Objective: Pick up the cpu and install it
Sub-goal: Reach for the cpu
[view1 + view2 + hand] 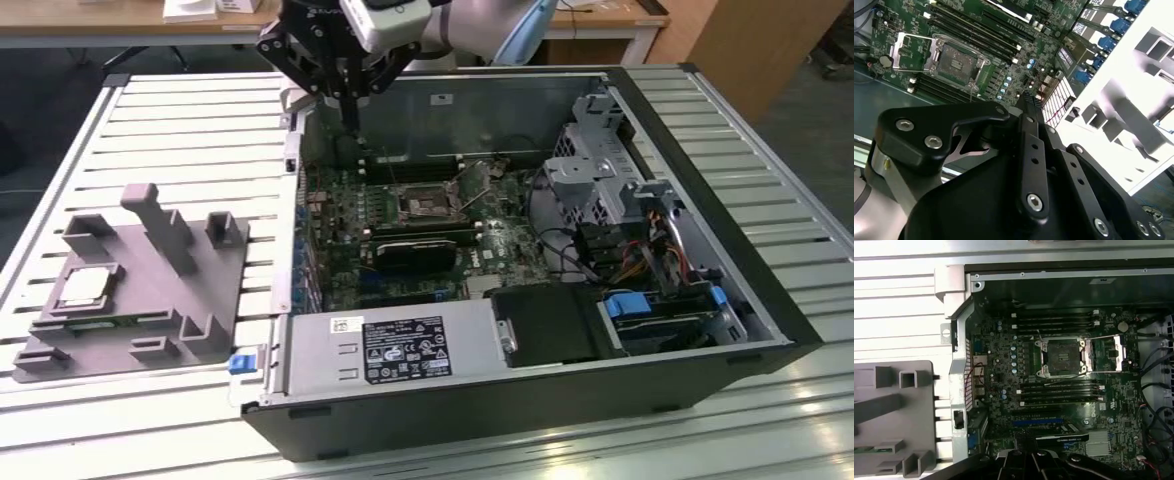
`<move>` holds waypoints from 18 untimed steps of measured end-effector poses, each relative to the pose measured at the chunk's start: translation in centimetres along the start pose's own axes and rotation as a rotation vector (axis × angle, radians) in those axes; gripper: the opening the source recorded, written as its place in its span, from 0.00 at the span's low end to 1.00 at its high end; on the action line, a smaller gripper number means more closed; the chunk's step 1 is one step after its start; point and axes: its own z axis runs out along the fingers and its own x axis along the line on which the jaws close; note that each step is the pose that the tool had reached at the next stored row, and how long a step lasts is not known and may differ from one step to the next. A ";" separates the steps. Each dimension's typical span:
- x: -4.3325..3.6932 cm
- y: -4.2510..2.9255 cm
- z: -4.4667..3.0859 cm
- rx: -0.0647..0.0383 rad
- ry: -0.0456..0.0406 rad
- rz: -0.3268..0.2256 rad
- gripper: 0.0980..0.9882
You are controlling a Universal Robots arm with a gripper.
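In the exterior view, the gripper (351, 118) hung over the rear edge of the open computer case (747, 300), its fingers drawn together with nothing between them. The cpu (83, 287) lay flat in a recess of the grey fixture block (174, 300) on the slatted table (160, 130), at the exterior view's left and well apart from the gripper. The socket (427, 205) on the motherboard (501, 245) stood open. The power supply (387, 350) bore a white label (407, 352) with dark print.

In the second wrist view, the gripper (1027, 97) tapered to a closed tip above the board, and the socket (956, 62) sat bare beside its raised load plate (906, 50).

In the first wrist view, the gripper (1023, 442) was near the expansion slots; the socket (1061, 357) was empty, its load plate (1109, 352) folded aside. The fixture block (894, 410) lay outside the case wall.
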 end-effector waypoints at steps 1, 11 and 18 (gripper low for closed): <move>0.07 0.00 0.00 0.000 0.0000 0.000 0.01; 0.46 -0.03 0.02 0.000 0.0006 0.000 0.01; 0.65 -0.05 0.05 0.000 0.0014 0.000 0.01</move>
